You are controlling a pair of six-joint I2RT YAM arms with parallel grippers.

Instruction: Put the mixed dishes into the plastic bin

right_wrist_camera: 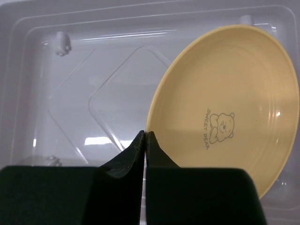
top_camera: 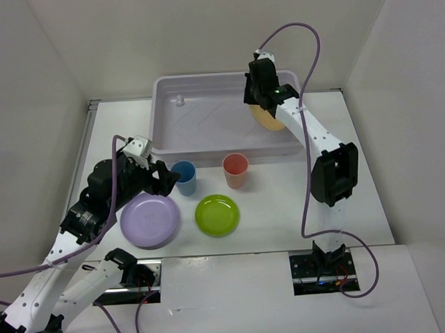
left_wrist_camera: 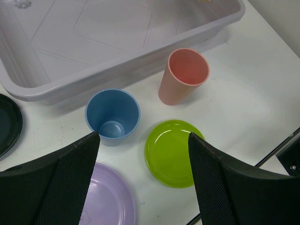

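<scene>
Along the far edge of the tabletop (top_camera: 297, 208) sits the plastic bin (top_camera: 206, 123), roughly centred. Just off its near wall stand two upright cups, apart: the blue cup (top_camera: 183, 176) to the left, the coral-red cup (top_camera: 235, 170) to the right. Closer to the near edge lie the lime-green plate (top_camera: 217, 214) and, left of it, the lavender plate (top_camera: 150, 220), both flat, face up, not touching. The black plate (left_wrist_camera: 7, 124) shows only at the edge of the left wrist view, flat by the bin's near-left corner; in the top view the left arm (top_camera: 85, 215) covers it.

That arm comes in bent from the near-left corner, passing over the lavender plate's left rim. Its left gripper (top_camera: 164, 179) hovers just left of the blue cup, fingers spread wide, clear of the cup.

Stretched toward the far edge, the right arm (top_camera: 316, 137) has its right gripper (top_camera: 262, 99) pointing down into the bin's right end. Its fingers are pinched together on the rim of the yellow-orange plate (right_wrist_camera: 225, 108), which stands tilted on edge inside the bin, bear print facing the wrist camera. Can't tell if its lower edge touches the bin floor.
</scene>
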